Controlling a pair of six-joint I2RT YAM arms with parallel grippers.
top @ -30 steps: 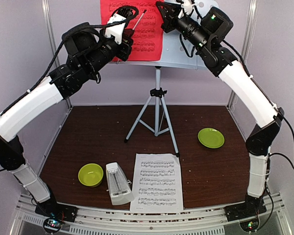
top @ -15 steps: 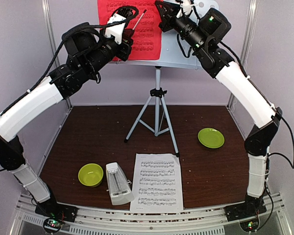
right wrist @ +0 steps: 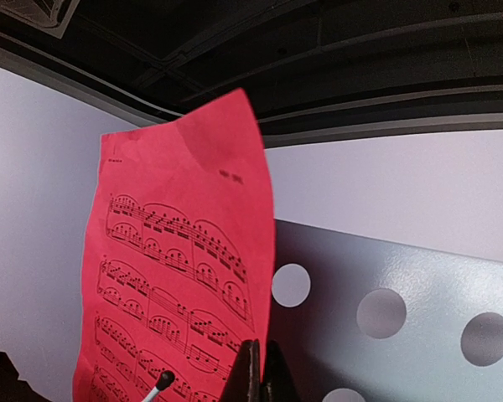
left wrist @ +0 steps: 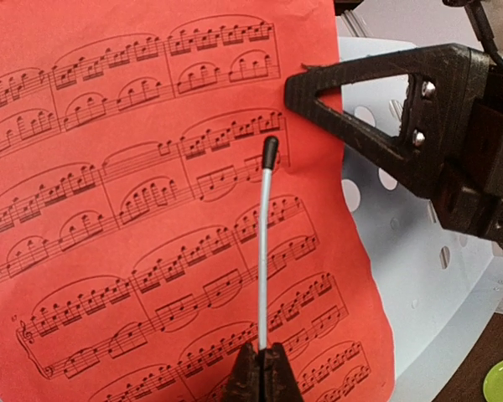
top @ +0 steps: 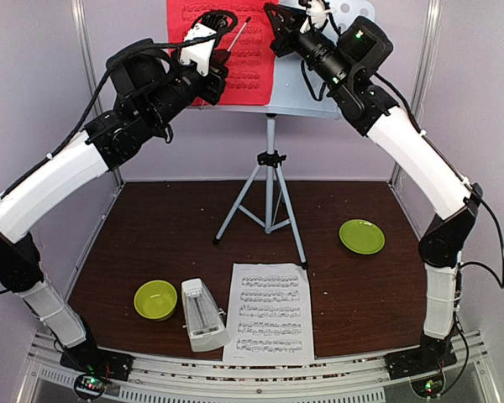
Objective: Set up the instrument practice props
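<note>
The red sheet (top: 252,63) of printed notes stands against the pale perforated desk of the music stand (top: 307,96), high on its tripod. My right gripper (top: 275,17) is shut on the sheet's right edge (right wrist: 264,356). My left gripper (top: 227,53) faces the sheet and is shut (left wrist: 262,347) on a thin silver rod with a black tip (left wrist: 263,243) that lies across the print. On the table near the front lie the white sheet (top: 270,312) and, left of it, the small white metronome (top: 203,315).
A lime-green bowl (top: 155,300) sits left of the metronome. A lime-green plate (top: 361,236) lies at the right of the brown table. The tripod legs (top: 270,206) spread over the table's middle back. Pale walls close the sides and back.
My right gripper has drawn a little to the left, taking the red sheet slightly leftward along the stand. The left arm holds still.
</note>
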